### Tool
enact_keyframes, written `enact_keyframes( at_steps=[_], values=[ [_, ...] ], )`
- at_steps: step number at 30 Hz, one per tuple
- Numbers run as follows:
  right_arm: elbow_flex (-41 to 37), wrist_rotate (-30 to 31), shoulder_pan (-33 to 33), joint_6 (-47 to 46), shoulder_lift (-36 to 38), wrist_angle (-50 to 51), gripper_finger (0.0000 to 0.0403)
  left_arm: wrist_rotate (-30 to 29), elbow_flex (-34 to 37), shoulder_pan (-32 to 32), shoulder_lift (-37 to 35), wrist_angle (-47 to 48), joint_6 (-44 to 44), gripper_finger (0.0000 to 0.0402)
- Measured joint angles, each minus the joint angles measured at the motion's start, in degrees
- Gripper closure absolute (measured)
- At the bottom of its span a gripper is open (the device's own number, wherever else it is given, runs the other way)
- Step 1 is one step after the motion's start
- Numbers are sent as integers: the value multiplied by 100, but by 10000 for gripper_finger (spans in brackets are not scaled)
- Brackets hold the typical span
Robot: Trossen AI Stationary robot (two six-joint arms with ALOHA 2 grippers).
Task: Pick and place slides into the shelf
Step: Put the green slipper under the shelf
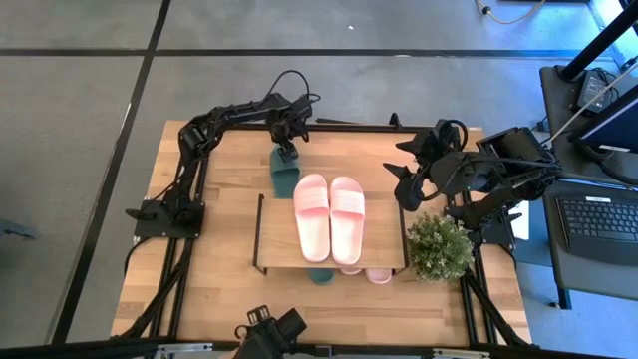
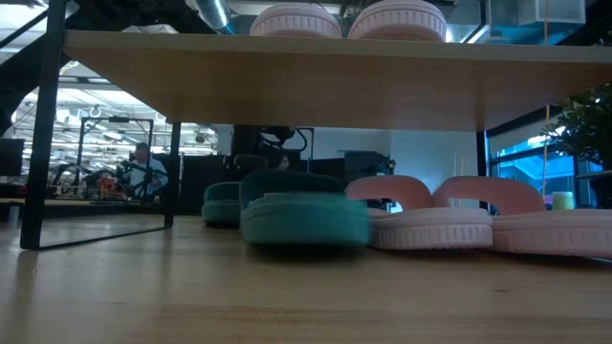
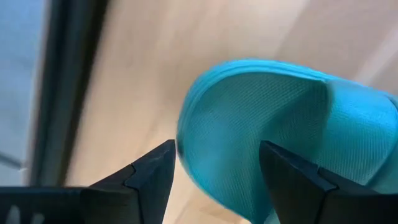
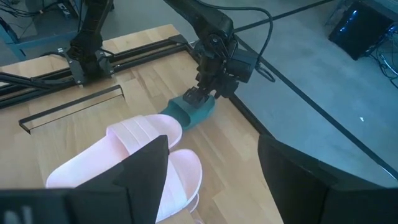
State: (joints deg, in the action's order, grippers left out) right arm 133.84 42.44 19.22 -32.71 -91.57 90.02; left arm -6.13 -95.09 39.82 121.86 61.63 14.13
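High view: left gripper, fingers apart, over green slide; no readable writing.

Even daylight falls on the bench from above, with soft shadows. Under the shelf it is dim, and the nearest green slide is blurred. The room behind glows bright.

No text, label, brand, number or sign could be read in any of the views. The slides, the shelf and the table showed plain surfaces without lettering. Screens and equipment in the room behind were too small and blurred to make out any writing.
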Motion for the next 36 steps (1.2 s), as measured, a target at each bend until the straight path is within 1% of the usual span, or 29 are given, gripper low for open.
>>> enact_keyframes(
  at_steps=[2,6,8,11,20,29,34,36],
  values=[
    [0,1,0,-2,0,0,153,207,0,-21,0,9,13,177],
    [0,2,0,2,0,0,153,279,0,-108,0,123,441,177],
    [0,0,0,3,0,0,153,218,0,-139,2,169,686,177],
    [0,0,0,4,0,0,153,-62,0,-192,2,225,816,177],
    [0,1,0,13,0,-1,153,-31,-2,-480,2,331,1319,177],
    [0,0,0,7,0,0,153,-25,-2,-666,2,340,1346,177],
    [0,0,0,4,0,0,153,322,-2,-732,2,437,1322,177],
    [0,0,0,4,0,0,153,353,-2,-782,2,472,1301,177]
  ],
)
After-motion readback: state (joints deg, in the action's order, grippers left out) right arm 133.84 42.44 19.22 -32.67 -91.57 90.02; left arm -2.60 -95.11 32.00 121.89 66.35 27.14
